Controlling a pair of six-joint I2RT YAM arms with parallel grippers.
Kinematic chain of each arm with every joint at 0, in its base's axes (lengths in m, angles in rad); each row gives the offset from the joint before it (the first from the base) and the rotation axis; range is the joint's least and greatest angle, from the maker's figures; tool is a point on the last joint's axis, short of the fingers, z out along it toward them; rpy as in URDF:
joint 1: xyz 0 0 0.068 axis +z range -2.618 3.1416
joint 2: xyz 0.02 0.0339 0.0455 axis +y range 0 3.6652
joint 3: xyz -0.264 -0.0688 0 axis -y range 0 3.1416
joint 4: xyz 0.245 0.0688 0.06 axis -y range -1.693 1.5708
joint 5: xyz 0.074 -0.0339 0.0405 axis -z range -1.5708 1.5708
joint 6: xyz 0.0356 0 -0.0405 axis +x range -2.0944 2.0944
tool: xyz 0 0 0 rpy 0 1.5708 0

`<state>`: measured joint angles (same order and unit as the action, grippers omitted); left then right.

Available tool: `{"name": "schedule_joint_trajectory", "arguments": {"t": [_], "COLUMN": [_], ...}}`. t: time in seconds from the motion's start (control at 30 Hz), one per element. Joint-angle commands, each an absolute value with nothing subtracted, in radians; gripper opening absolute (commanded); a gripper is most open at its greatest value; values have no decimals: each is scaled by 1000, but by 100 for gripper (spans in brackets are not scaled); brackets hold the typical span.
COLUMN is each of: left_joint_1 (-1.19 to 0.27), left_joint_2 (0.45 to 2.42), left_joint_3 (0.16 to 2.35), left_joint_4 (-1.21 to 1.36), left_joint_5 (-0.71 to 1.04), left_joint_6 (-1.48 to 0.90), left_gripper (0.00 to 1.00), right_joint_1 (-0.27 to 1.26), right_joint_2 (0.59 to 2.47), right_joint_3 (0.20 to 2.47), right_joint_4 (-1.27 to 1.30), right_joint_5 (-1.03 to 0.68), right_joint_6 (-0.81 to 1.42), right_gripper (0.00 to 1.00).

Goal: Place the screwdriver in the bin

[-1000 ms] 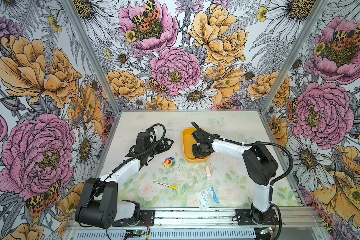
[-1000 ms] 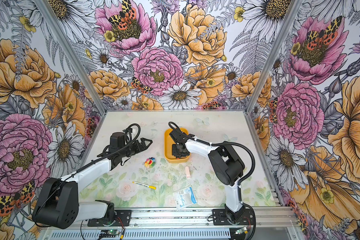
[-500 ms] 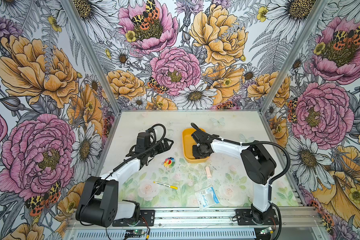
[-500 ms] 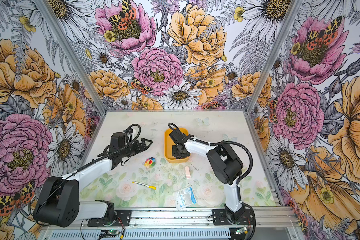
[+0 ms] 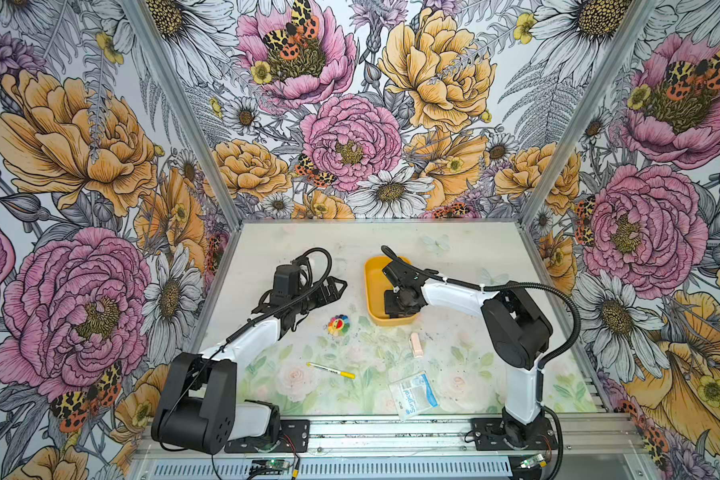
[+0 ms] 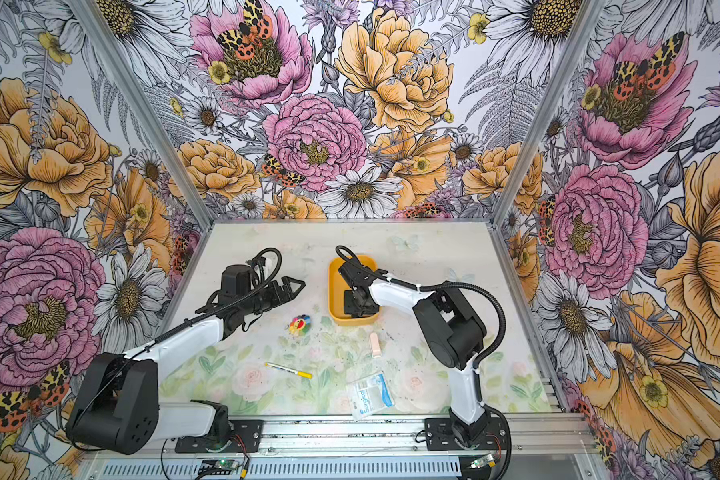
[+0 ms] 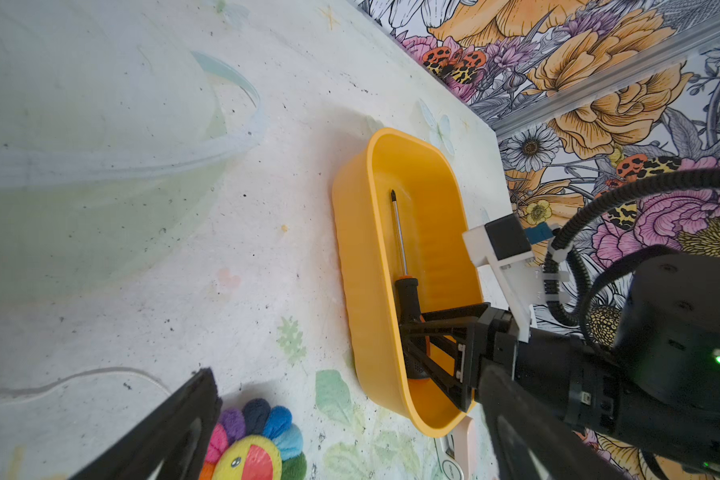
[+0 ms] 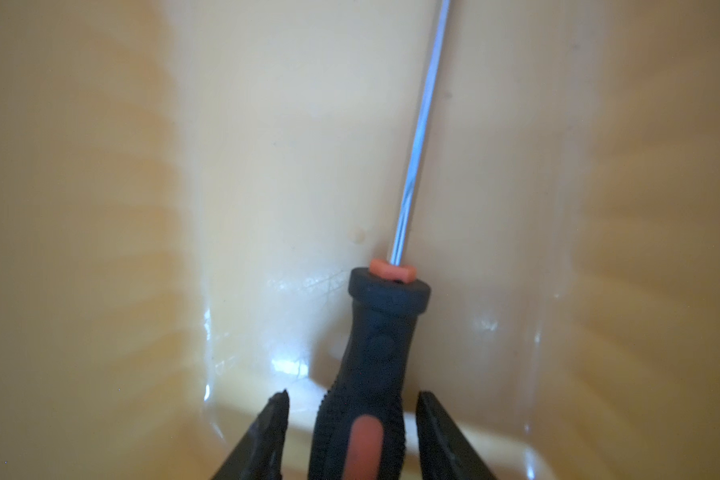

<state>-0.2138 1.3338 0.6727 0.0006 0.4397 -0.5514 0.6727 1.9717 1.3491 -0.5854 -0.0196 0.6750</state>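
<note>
Black-handled slim screwdriver with thin steel shaft [image 7: 407, 291] lying flat inside shallow yellow-orange plastic bin [image 7: 350, 249], handle toward its 6 o'clock end, tip toward 12. Right gripper [image 8: 354, 397] parted narrowly astride handle, not pinching. Left gripper [image 5: 335, 286] off at bin's 9 o'clock, probably spread, blurry. Likely light, rigid, slick along shaft, prone to rolling; best taken at knurled handle.

I can make out just one word, in blue and seemingly "Surgical", on the clear packet [image 5: 413, 394] lying on the table [image 5: 308, 241].
</note>
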Motion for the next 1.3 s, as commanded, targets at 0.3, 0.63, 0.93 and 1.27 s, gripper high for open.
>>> {"name": "schedule_joint_trajectory", "arguments": {"t": [0.3,0.63,0.93,1.27], "left_joint_1": [-216,-216,-215,-192], "left_joint_2": [1336,1258,1105,954], "left_joint_3": [711,751,718,496], "left_joint_4": [-36,-99,-42,281], "left_joint_5": [456,357,92,-194], "left_joint_6": [-510,-421,-294,-30], "left_gripper": [99,99,99,99], "right_joint_1": [683,672,415,169], "right_joint_2": [1838,1617,1373,1213], "right_joint_3": [1397,1343,1089,724], "right_joint_4": [-638,-636,-445,58], "right_joint_5": [37,162,176,202], "right_joint_6": [541,185,-23,24], "right_gripper": [67,67,67,67]}}
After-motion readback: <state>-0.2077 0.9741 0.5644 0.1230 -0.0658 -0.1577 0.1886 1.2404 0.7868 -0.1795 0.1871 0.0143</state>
